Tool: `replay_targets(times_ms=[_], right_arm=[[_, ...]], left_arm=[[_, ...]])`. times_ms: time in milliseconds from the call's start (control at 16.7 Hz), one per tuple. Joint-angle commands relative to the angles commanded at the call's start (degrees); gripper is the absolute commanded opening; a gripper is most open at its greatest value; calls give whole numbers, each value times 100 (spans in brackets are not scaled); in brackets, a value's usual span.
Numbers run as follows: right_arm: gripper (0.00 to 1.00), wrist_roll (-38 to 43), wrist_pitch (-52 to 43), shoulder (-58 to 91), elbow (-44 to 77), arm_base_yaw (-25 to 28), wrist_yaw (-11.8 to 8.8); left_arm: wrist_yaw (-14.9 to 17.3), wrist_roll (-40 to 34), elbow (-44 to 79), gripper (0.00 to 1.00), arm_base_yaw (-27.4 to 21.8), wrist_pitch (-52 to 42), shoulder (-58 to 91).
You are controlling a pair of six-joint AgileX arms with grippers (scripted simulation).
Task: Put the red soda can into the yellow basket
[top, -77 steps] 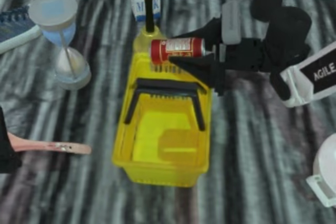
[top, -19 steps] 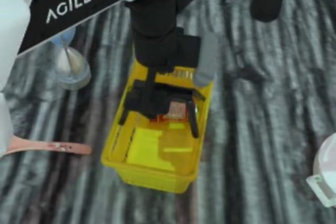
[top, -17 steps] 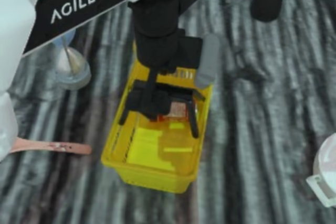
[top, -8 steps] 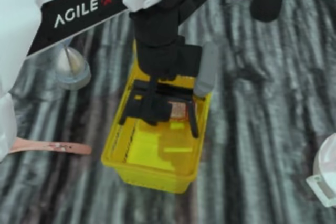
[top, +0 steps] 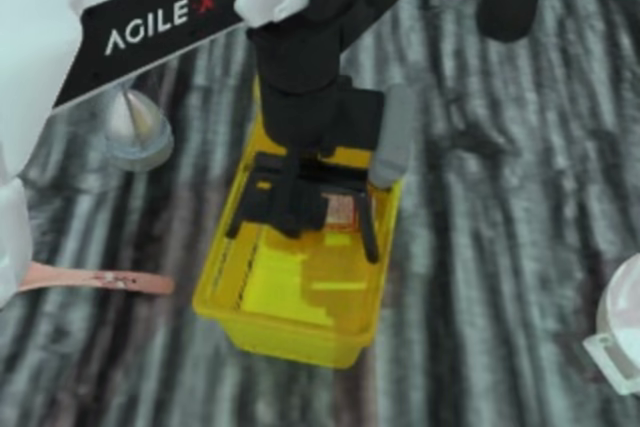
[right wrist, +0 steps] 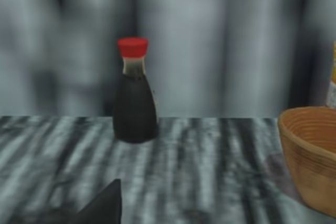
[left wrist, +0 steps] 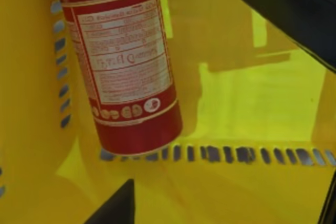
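While the left arm reaches down over the yellow basket from the top view's upper left, the left gripper sits over the basket's middle, at the folded black handles. The red soda can is already within the basket: the left wrist view shows it lying against the slotted wall and floor near a corner, with no finger visibly touching it, and the top view shows only a small patch of it beside the gripper. One dark fingertip appears at the edge of the wrist view, clear of the can; whether the fingers stand apart or together cannot be told from these pictures. The right arm is out of the top view; its wrist view faces a red-capped dark bottle and a woven bowl, and its finger state likewise cannot be told. By these views the placement looks essentially done. What appears to remain is lifting the left gripper clear of the handles without disturbing the basket.
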Motion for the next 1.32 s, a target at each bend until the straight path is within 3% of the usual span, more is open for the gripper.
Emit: replay_targets(times_ms=[600, 1320], right_arm=[[100, 0, 0, 0, 0, 0, 0], [100, 0, 0, 0, 0, 0, 0]], left_arm=[[0, 0, 0, 2, 0, 0, 0], [0, 0, 0, 0, 0, 0, 0]])
